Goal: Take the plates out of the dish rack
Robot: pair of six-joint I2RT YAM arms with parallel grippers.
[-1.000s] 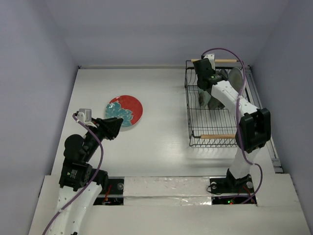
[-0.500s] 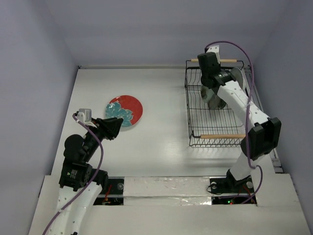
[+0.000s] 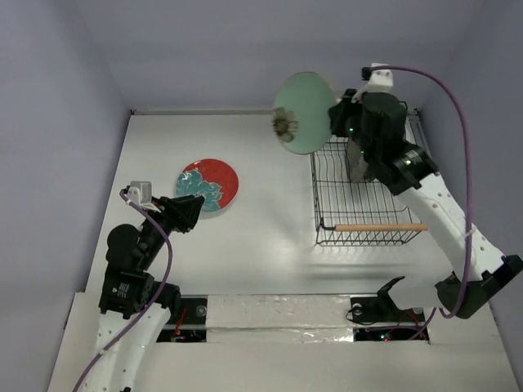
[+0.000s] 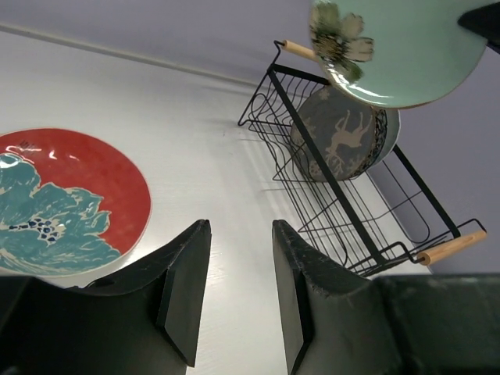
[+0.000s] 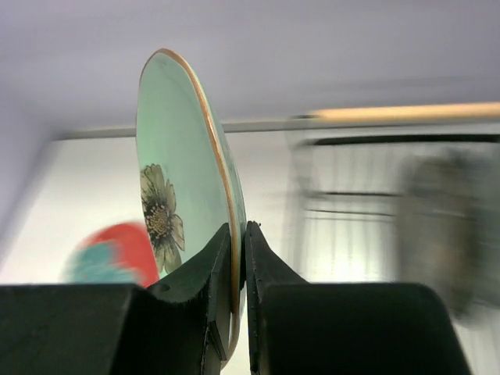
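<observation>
My right gripper (image 3: 333,121) is shut on the rim of a pale green plate (image 3: 302,110) with a brown flower and a gold edge. It holds the plate on edge in the air, left of the black wire dish rack (image 3: 359,204). In the right wrist view the fingertips (image 5: 238,228) pinch the plate's rim (image 5: 176,180). A grey-brown plate (image 4: 344,141) with a white motif stands in the rack (image 4: 351,211). A red plate (image 3: 214,181) with teal flowers lies flat on the table. My left gripper (image 3: 196,211) is open and empty beside the red plate (image 4: 70,195).
The rack has wooden rod handles at its near end (image 3: 364,227) and far end (image 4: 301,51). Grey walls enclose the white table (image 3: 261,229) on the left, back and right.
My right gripper has lifted the green plate out of the rack, up and to the left. The left arm has not moved.
</observation>
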